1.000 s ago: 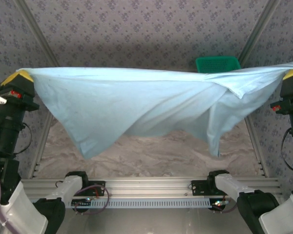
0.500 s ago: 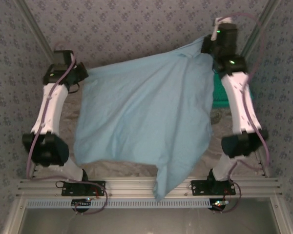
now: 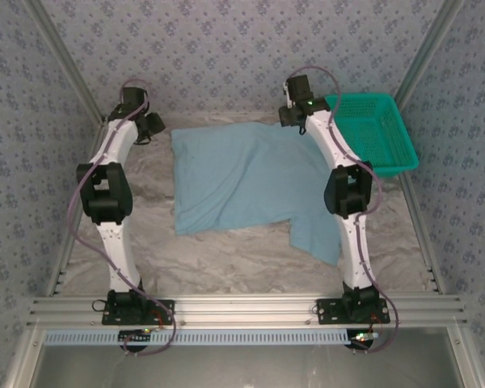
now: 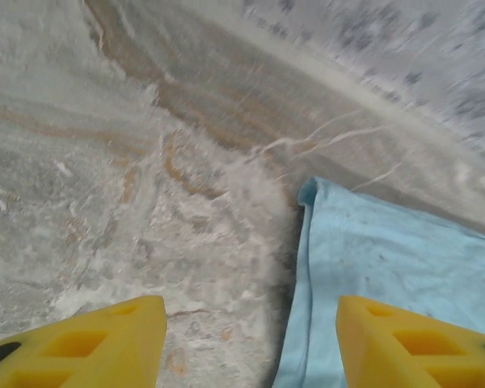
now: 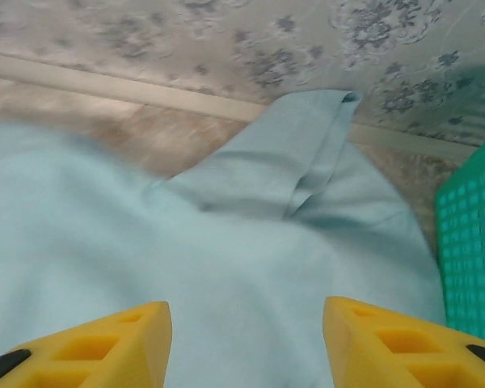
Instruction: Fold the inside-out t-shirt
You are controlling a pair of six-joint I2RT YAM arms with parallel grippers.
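A soft light-blue cotton t-shirt (image 3: 242, 174) lies spread on the marbled grey surface (image 3: 226, 259), centre frame. The left gripper (image 3: 151, 125) and right gripper (image 3: 288, 115) sit at its upper corners (yellow fingers parted, holding nothing). A teal plastic mesh basket (image 3: 376, 129) stands upper right.

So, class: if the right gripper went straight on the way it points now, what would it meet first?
Most likely the t-shirt: the right gripper, jaws open, points down at its cloth near the sleeve, though depth is hard to judge.
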